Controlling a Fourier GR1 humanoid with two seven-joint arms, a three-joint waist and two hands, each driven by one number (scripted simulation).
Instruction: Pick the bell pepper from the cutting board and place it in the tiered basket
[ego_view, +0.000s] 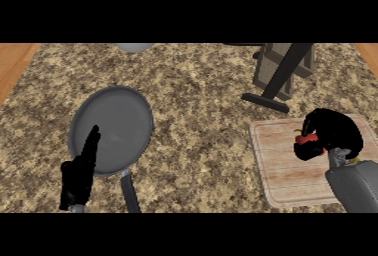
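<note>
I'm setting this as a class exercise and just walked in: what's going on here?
The robot's right hand is curled round a red bell pepper over the wooden cutting board at the counter's right. The tiered basket stands beyond the board, with no pepper in it yet. The left hand rests open beside a grey pan.

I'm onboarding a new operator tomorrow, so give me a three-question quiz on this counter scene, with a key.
1. True or false: the right hand is curled round the bell pepper.
2. What lies under the pepper?
A. frying pan
B. cutting board
C. tiered basket
3. Fill in: the open left hand shows over the edge of the ____.

Key:
1. True
2. B, the cutting board
3. frying pan; the tiered basket stands beyond the board.
</note>
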